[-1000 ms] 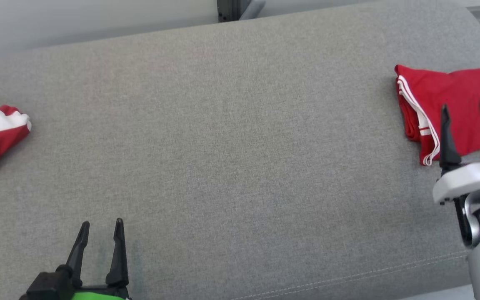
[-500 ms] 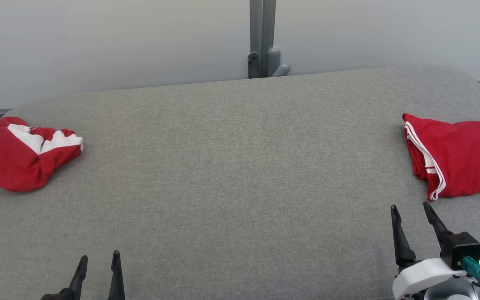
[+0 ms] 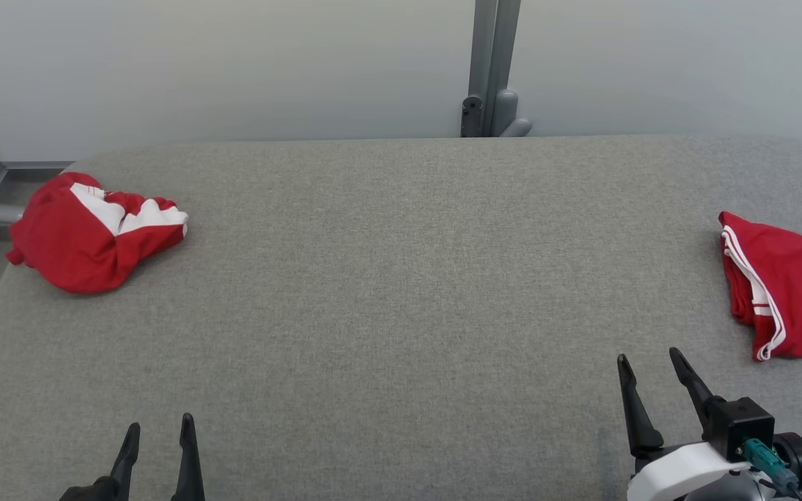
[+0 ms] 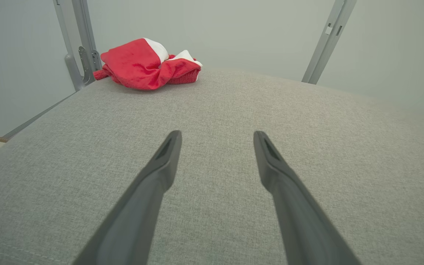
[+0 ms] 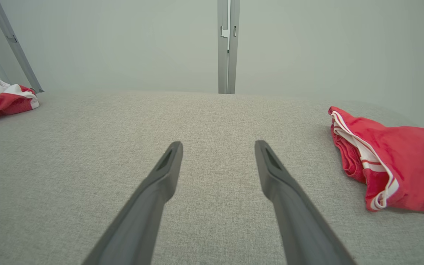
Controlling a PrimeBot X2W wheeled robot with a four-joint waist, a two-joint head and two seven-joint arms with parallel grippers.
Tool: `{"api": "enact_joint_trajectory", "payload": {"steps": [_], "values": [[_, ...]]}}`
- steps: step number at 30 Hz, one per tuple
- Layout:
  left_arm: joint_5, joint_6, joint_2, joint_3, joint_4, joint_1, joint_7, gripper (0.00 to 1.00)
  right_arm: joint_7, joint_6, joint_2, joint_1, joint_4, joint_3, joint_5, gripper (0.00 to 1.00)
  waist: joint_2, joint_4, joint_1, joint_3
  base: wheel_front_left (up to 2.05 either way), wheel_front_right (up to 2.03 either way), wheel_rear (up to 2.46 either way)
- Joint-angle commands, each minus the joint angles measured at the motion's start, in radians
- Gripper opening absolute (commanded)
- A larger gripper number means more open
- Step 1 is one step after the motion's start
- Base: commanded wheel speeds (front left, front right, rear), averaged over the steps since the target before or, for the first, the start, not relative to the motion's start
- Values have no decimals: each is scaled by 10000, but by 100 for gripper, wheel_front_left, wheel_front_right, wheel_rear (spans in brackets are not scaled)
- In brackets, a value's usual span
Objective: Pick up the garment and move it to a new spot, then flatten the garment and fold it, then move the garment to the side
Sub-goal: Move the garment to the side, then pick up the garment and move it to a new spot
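A big gray cushion [image 3: 401, 278] lies in front of a pale wall. A gray post [image 3: 488, 62] stands up behind the cushion's far edge.

There are two garments on the cushion, well apart. The crumpled garment [image 3: 88, 236] is red with white patches. It sits in a heap at the far left corner, near the edge. In the left wrist view it [image 4: 142, 66] lies far ahead and a bit to the left of the fingers. The folded garment [image 3: 798, 299] is red with thin white stripes along one edge. It lies flat at the right side of the cushion. In the right wrist view it [image 5: 392, 165] is off to the right of the fingers, not touching them.

The left gripper [image 3: 159, 424] is at the near left, over bare cushion. Its jaws are open and hold nothing. The right gripper [image 3: 649, 356] is at the near right, close to the folded garment but apart from it. Its jaws are open too, with nothing in them. Between both pairs of fingers you see only gray cloth.
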Motion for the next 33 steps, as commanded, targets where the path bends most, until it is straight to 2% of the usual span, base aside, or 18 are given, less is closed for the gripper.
{"api": "enact_joint_trajectory", "payload": {"steps": [1,10,15,20,21,29,33], "values": [[-34,6,-10,11,-20,-72,-26,100,-26,-18,-32,3,2,51,61,100,77,-37,1,-4,0,0,0],[-152,0,-9,-106,-126,-134,-26,100,-27,-18,-28,185,90,71,59,100,77,-278,1,29,0,0,0],[-64,-1,-6,-178,-183,-195,-26,100,-27,-18,-28,203,110,55,94,100,77,-58,1,33,0,0,0],[-26,-1,-5,-242,-223,-224,-26,100,-27,-18,-26,330,149,88,182,100,77,772,1,-22,0,0,0],[-26,-1,-5,-242,-223,-224,-26,100,-27,-18,-26,330,149,88,182,100,77,772,1,-22,0,0,0],[66,-2,54,-129,-228,35,-26,100,-27,-18,-24,194,234,422,329,100,77,2606,1,-171,0,0,0],[96,-2,63,27,-312,223,-26,100,-27,-18,-24,102,311,658,401,100,77,3136,1,-273,0,0,0]]}}
